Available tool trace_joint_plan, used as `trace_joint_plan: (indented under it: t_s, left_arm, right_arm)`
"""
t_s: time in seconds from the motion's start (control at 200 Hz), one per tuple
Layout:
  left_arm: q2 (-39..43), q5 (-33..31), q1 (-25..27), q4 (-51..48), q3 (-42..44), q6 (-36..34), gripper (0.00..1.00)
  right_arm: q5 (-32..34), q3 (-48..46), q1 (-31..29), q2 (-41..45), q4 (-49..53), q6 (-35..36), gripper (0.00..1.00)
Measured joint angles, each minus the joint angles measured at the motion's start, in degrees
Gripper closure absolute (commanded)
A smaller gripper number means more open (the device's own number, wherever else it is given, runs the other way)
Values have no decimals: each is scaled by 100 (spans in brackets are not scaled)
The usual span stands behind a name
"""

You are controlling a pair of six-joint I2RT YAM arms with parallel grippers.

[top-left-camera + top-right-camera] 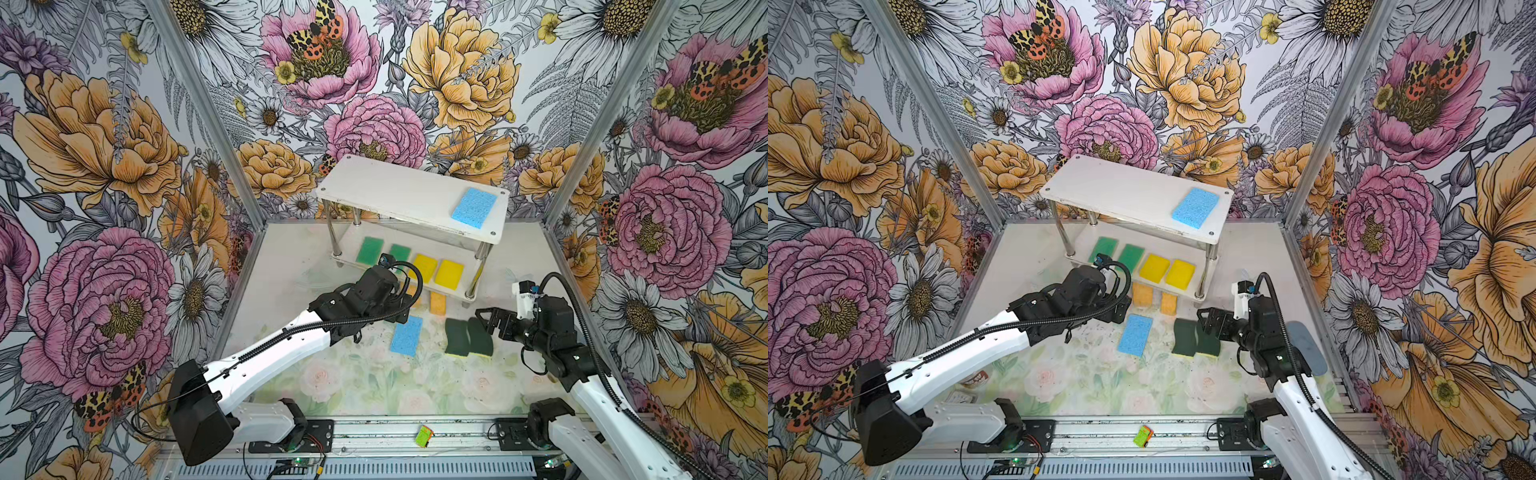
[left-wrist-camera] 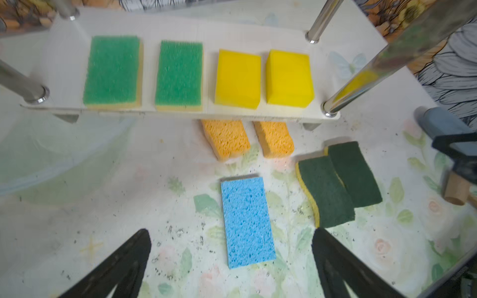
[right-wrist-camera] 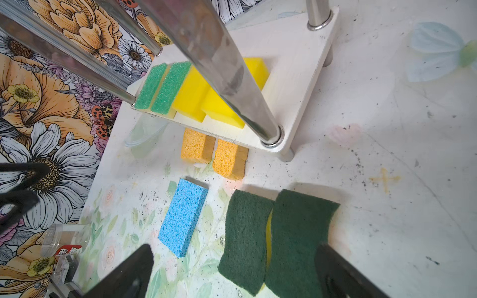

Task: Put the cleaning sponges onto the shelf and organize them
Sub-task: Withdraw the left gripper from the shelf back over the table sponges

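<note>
Jaws on your left gripper (image 2: 231,232) stand spread wide and hold nothing. Its black fingers (image 2: 124,260) frame one end of a light blue sponge (image 2: 246,222) that lies flat on the table (image 2: 77,206), out in front of the shelf (image 1: 1125,187). Whether the fingertips touch the table, you cannot tell.

Your right gripper (image 3: 233,247) is released and empty too. It is poised over two wavy dark-green sponges (image 3: 245,232) (image 3: 299,240), which lie side by side with their long edges touching, in front of the shelf's right end.

Closer to the shelf, two orange sponges (image 2: 225,138) (image 2: 275,138) sit just apart, their far ends tucked under the front edge of the lower board (image 2: 232,31).

On that board you have a row of four with narrow gaps: two green-topped sponges (image 2: 112,69) (image 2: 179,73) toward the shelf's left end and two yellow sponges (image 2: 237,78) (image 2: 290,77) beside them.

At the right end of the top board (image 1: 395,189), the second blue sponge (image 1: 474,207) lies flat.
</note>
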State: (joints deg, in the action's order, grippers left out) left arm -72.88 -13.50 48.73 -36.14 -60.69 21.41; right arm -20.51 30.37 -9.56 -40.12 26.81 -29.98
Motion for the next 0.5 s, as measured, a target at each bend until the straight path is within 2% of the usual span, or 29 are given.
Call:
trace_joint_plan:
  t_s: [0.225,0.5]
  left_arm:
    - [-85,249,44,33,610,868,1]
    - [-1078,304,435,203,627,1231,1]
  right_arm:
    - [103,0,0,-125,0,0,0]
    - [212,0,0,-164,0,-2,0]
